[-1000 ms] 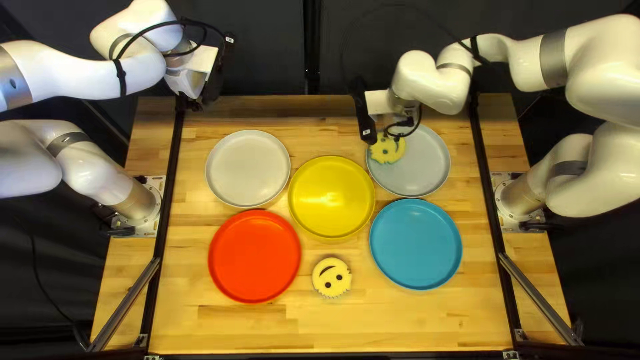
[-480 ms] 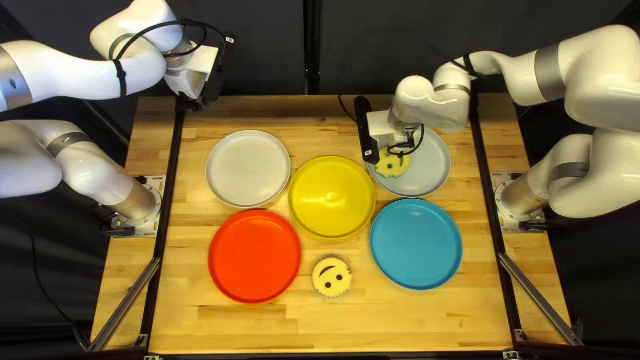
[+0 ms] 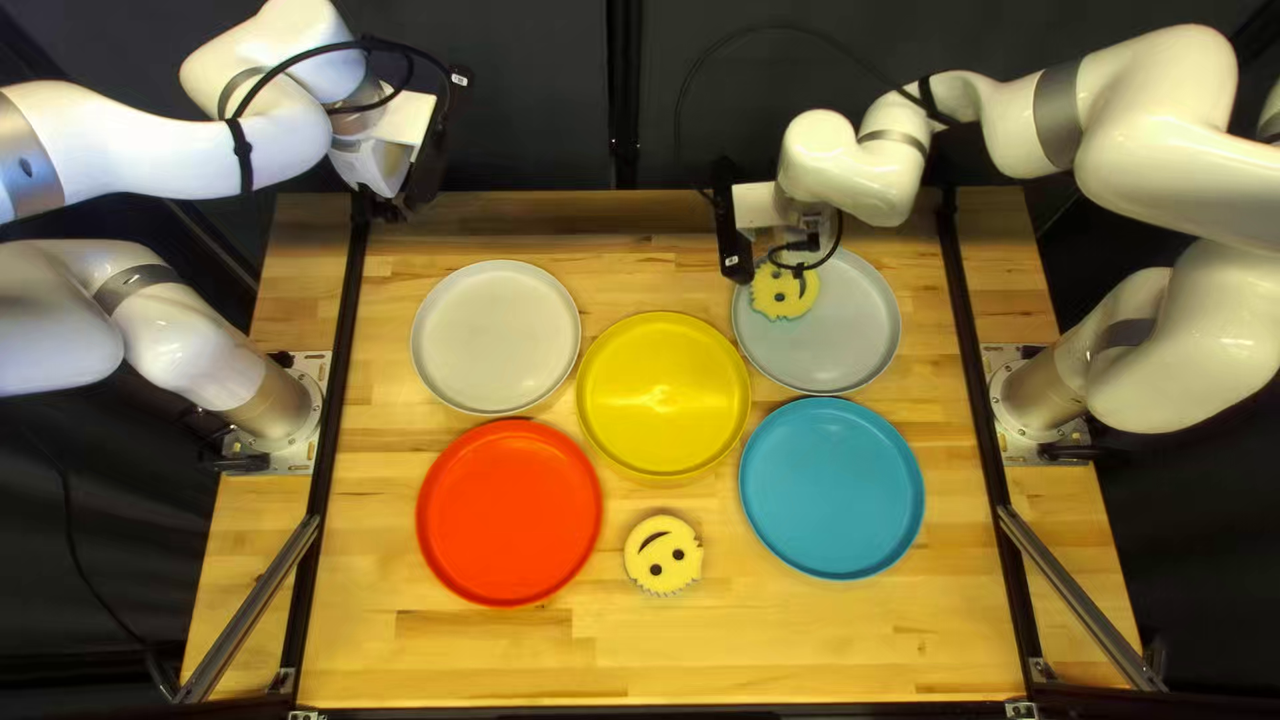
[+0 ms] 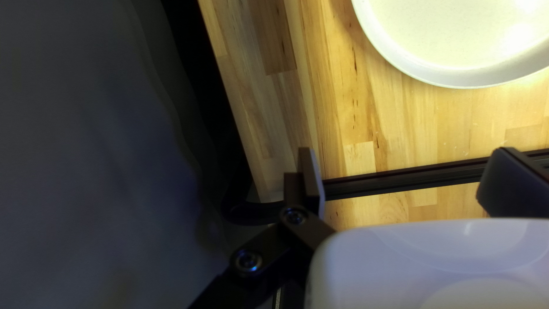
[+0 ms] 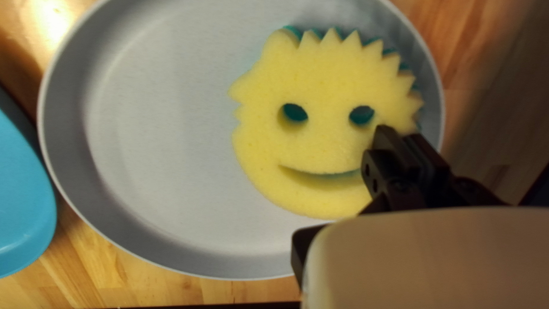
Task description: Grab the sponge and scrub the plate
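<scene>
In the top left view, my right gripper (image 3: 798,259) is over the far side of the grey plate (image 3: 847,327), above a yellow face-shaped sponge (image 3: 784,294). The right wrist view shows my right gripper (image 5: 396,134) with its fingers close together, tips against the top of the sponge (image 5: 309,137) beside one eye hole. Whether any sponge is pinched between them is hidden. The sponge lies flat on the grey plate (image 5: 154,137), teal underneath. My left gripper (image 3: 390,203) hangs by the table's far left corner; in the left wrist view, the left gripper (image 4: 409,177) stands open and holds nothing.
A white plate (image 3: 496,336), a yellow plate (image 3: 663,394), a red plate (image 3: 510,512) and a blue plate (image 3: 831,488) lie on the table (image 3: 800,647). A second face sponge (image 3: 663,555) sits between the red and blue ones. Dark rails run along both sides.
My right gripper and the sponge moved toward the near edge, then back toward the far edge of the grey plate, ending slightly right of where they began. The left arm stayed still.
</scene>
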